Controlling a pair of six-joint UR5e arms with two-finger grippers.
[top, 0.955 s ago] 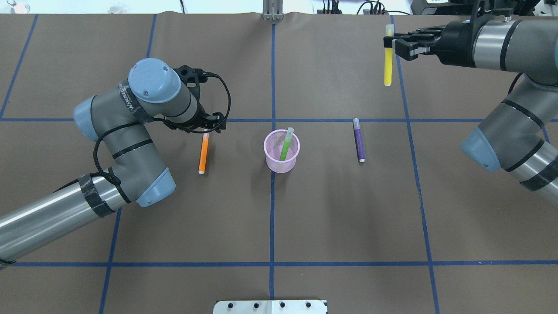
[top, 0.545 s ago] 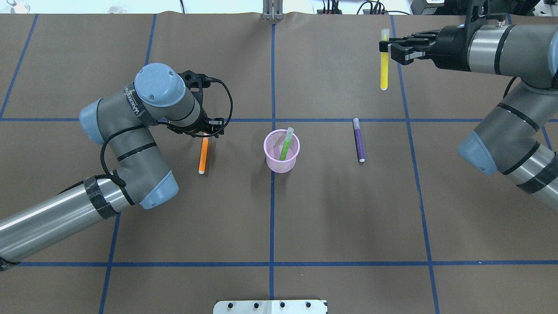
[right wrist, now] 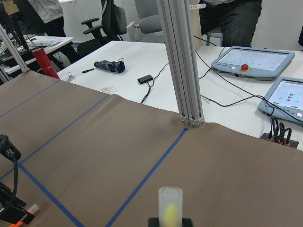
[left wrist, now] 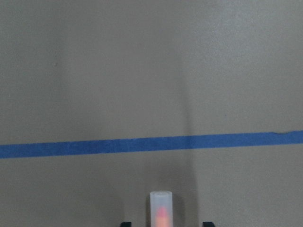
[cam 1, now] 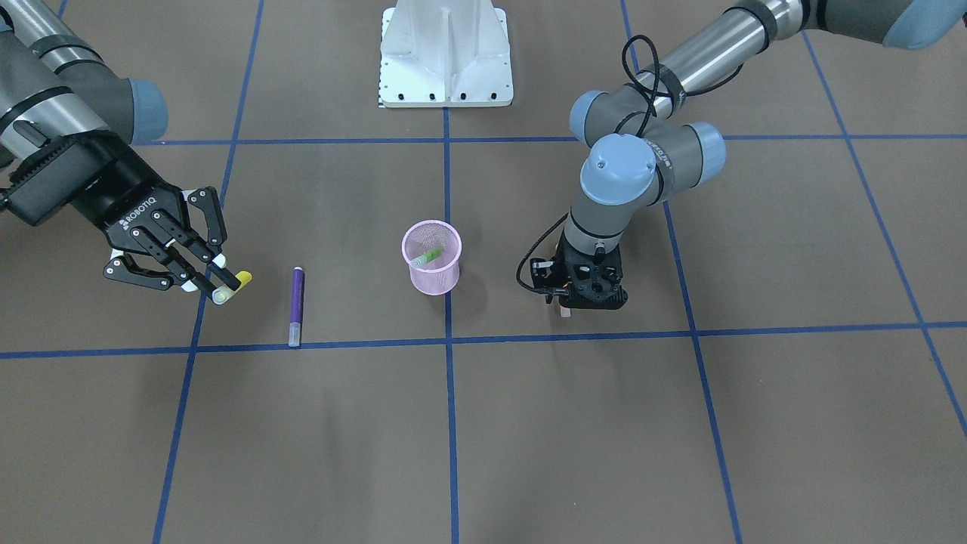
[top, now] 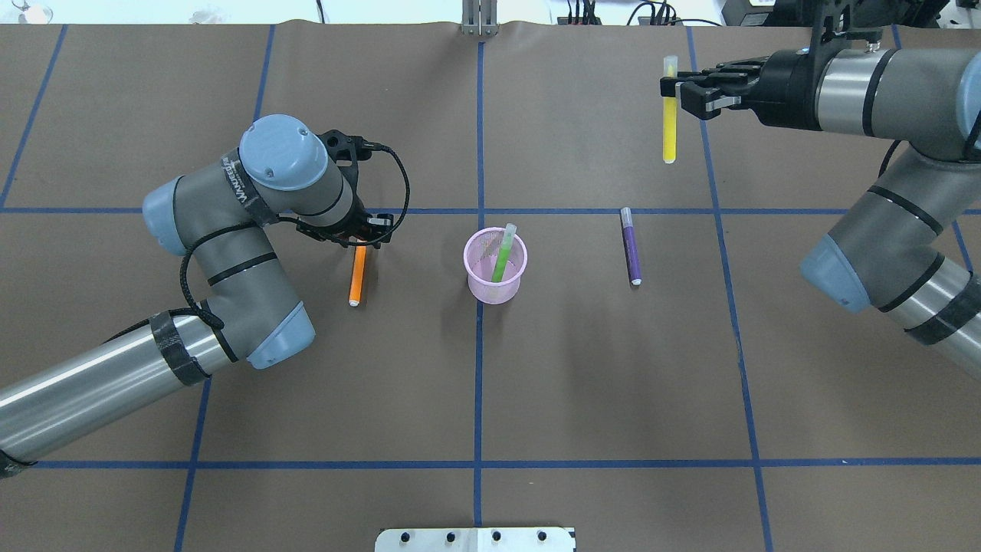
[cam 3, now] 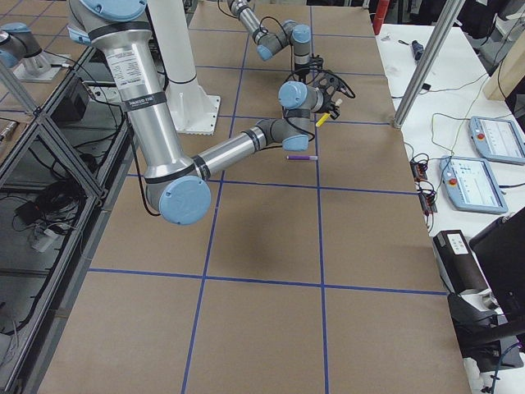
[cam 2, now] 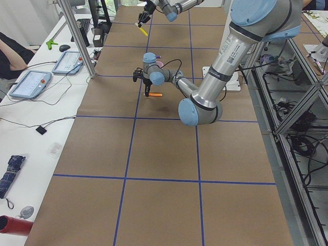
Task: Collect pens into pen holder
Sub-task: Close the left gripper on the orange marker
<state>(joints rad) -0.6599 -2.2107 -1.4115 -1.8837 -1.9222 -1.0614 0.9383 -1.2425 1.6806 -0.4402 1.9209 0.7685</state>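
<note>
Brown paper covers the desk (top: 613,383), split into squares by blue tape lines (top: 478,383). Clock directions below are from the overhead view.

The pen holder (top: 495,270), pink mesh, stands upright about dead centre, on the middle tape line. The green pen (top: 503,254) is inside it, tilted, with its pale cap poking above the rim toward 12–1 o'clock.

The orange pen (top: 357,277) lies flat at 9 o'clock of the holder, near but apart, running 12 to 6. Its 12 o'clock end is under the left gripper (cam 1: 566,302), which points straight down. In the left wrist view the whitish cap sits between the two fingertips (left wrist: 206,224) with a gap on each side, so the jaws are apart, straddling the pen and not touching it.

The purple pen (top: 631,249) lies flat at 3 o'clock of the holder, well apart, also running 12 to 6, pale cap at the 12 o'clock end. No gripper is near it.

The yellow pen (top: 670,123) is at about 1–2 o'clock, far from the holder and clear of the desk. The right gripper (top: 676,86) has its jaws clamped on it near the cap end, and the yellow body extends toward 6 o'clock.

A white base plate (cam 1: 446,53) sits at the 6 o'clock desk edge. An aluminium post (right wrist: 182,61) stands at the 12 o'clock edge, with tablet pendants (right wrist: 251,59) on the white bench beyond.
</note>
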